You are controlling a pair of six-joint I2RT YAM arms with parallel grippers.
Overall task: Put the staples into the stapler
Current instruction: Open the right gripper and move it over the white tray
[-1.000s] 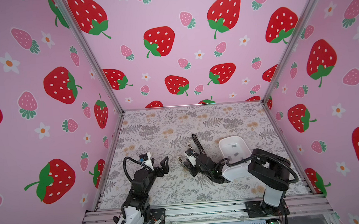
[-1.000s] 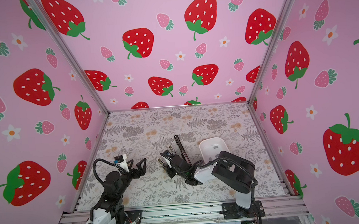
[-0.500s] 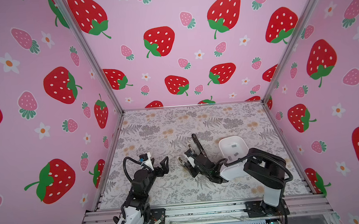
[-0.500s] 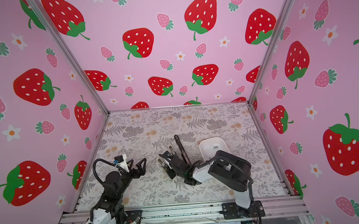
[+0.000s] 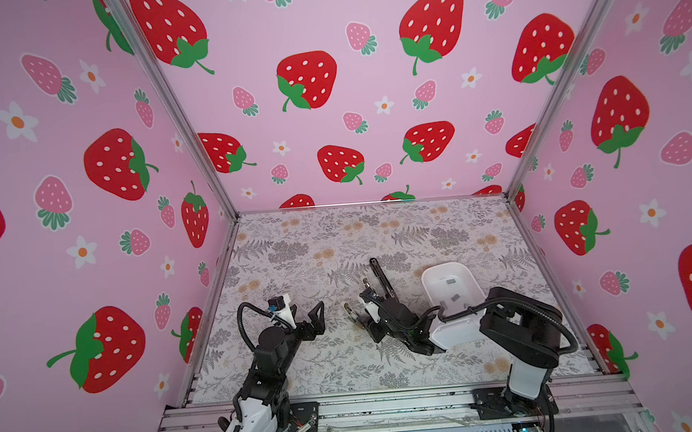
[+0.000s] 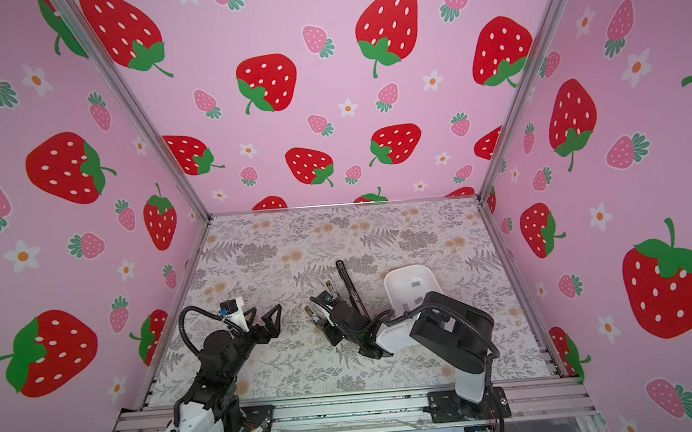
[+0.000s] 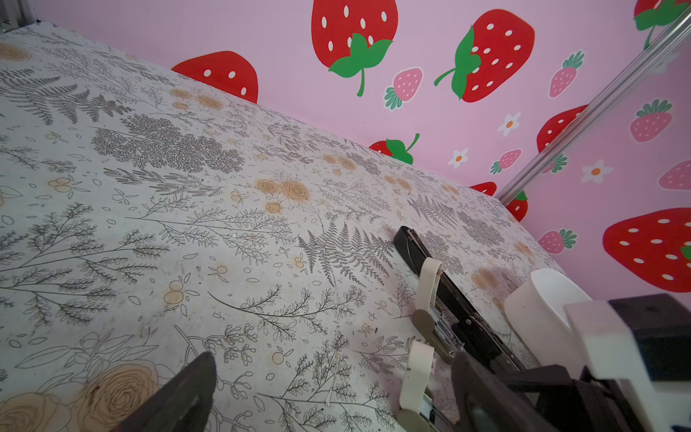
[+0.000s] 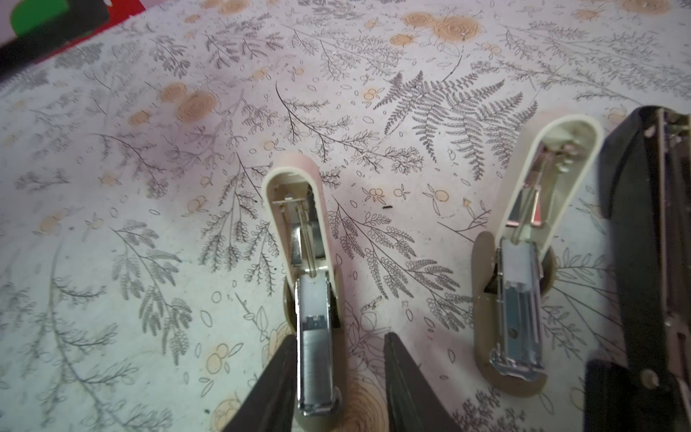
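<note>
Straddling a small open stapler (image 8: 314,299), the right gripper (image 8: 338,336) has its jaws partly apart, gripping nothing. A staple strip (image 8: 316,355) lies in that stapler's channel. More strips (image 5: 451,280) sit in a white tray (image 5: 434,275). A second stapler (image 8: 519,299) and a black stapler (image 8: 643,243) lie alongside. The left gripper (image 5: 303,318) hovers wide open and empty above the mat (image 5: 317,244).

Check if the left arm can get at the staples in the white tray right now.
Probably not cleanly. The left gripper hangs open well left of the staples in the white tray; the open staplers and the right arm lie between, and that arm overhangs the tray's near end.
</note>
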